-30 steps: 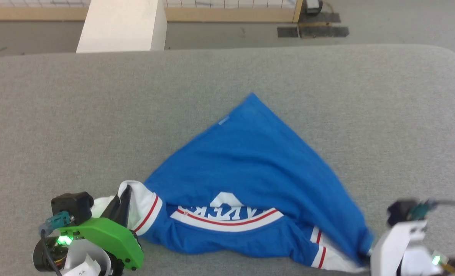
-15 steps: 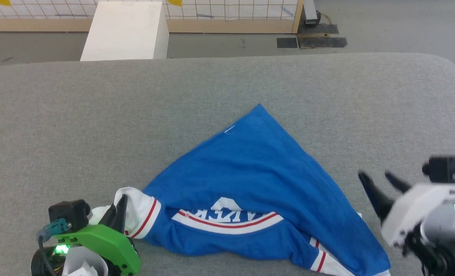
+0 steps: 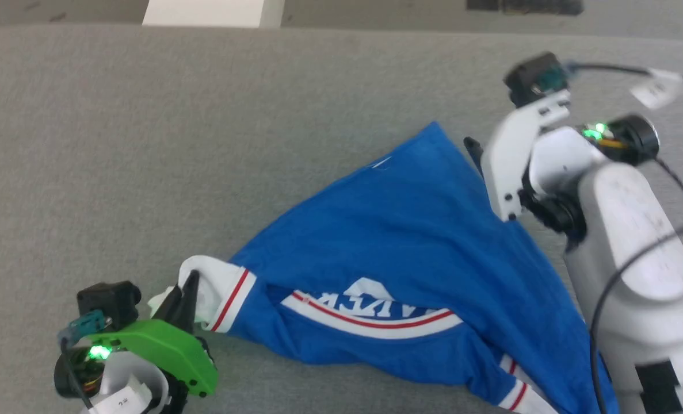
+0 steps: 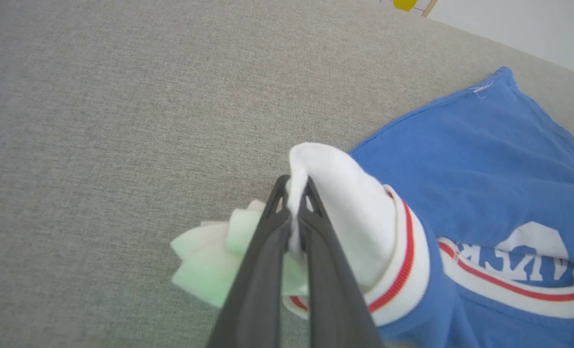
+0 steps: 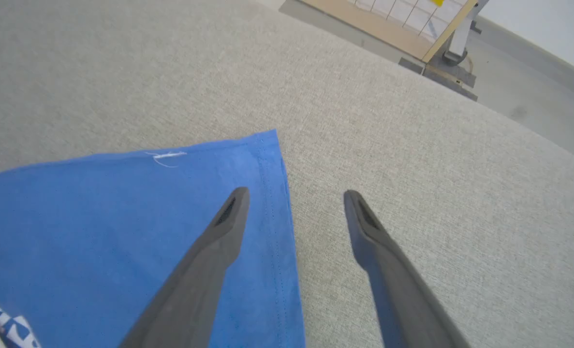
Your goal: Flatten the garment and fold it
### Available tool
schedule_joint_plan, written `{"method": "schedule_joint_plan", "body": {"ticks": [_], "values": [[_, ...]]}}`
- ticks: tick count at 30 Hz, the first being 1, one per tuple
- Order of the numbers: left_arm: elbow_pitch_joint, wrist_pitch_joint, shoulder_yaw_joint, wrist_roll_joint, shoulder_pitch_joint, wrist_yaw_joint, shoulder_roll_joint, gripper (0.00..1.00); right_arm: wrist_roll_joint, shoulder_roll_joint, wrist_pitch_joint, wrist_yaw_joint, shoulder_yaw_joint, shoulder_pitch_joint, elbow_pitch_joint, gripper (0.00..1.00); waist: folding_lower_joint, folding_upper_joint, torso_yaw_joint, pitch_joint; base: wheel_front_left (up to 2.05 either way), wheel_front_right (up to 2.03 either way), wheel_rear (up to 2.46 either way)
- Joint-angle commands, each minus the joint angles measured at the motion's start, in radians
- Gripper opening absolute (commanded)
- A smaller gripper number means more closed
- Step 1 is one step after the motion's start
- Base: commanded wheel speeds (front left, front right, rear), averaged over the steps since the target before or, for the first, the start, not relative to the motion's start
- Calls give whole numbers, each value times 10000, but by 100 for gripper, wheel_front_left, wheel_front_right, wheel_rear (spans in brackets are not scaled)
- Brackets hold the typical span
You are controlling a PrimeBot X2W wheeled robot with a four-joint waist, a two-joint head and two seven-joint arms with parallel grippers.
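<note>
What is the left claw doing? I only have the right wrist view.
Observer: The left claw is shut on the garment, pinching its white sleeve.
Operator: Is the shirt flat?
Observer: No. In the head view it lies as a rumpled triangle on the grey surface, with a fold covering part of the lettering.
Operator: Other sleeve?
Observer: Its striped cuff lies at the near edge beside the right forearm, with no claw on it.
</note>
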Motion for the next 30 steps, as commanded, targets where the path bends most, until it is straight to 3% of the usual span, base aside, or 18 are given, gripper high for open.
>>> {"method": "schedule_joint_plan", "body": {"ticks": [1,8,14,15,16,17,19,20,23,30], "values": [[44,-62,-58,-47,-204,-92,-69,0,-383,-32,250,-13,197,-467,471,100,1,0,658,690,0,0,0],[265,-242,-264,-126,-553,-284,-305,0,-1514,-94,1411,-13,1194,-2121,2672,100,1,0,1290,1479,0,0,0],[544,-443,-347,-157,-760,-395,-412,0,-1164,-213,2105,-13,2336,-2462,3879,100,1,0,1465,1746,0,0,0],[583,-459,-346,-161,-764,-392,-415,0,-1014,-221,2202,-13,2381,-2477,3968,93,1,0,1430,1718,0,0,0],[614,-470,-345,-162,-760,-388,-414,0,-895,-218,2266,-13,2428,-2490,4009,30,1,0,1395,1676,0,0,0],[644,-481,-346,-161,-748,-384,-406,0,-711,-208,2259,-13,2469,-2508,4006,0,1,0,1333,1607,0,0,0],[670,-490,-347,-157,-739,-374,-388,0,-436,-284,2133,-13,2466,-2574,3921,0,1,0,1219,1471,0,0,0],[704,-482,-322,-143,-697,-353,-295,0,256,-431,1421,-13,2067,-2544,3457,0,1,0,912,1010,0,0,0],[698,-459,-293,-131,-606,-294,-225,0,792,-550,883,-13,1670,-2297,2975,0,1,0,665,609,0,0,0],[522,-309,-189,-161,-54,-50,-12,0,2764,-991,146,-13,285,-113,574,0,1,0,-183,-528,0,0,0]]}}
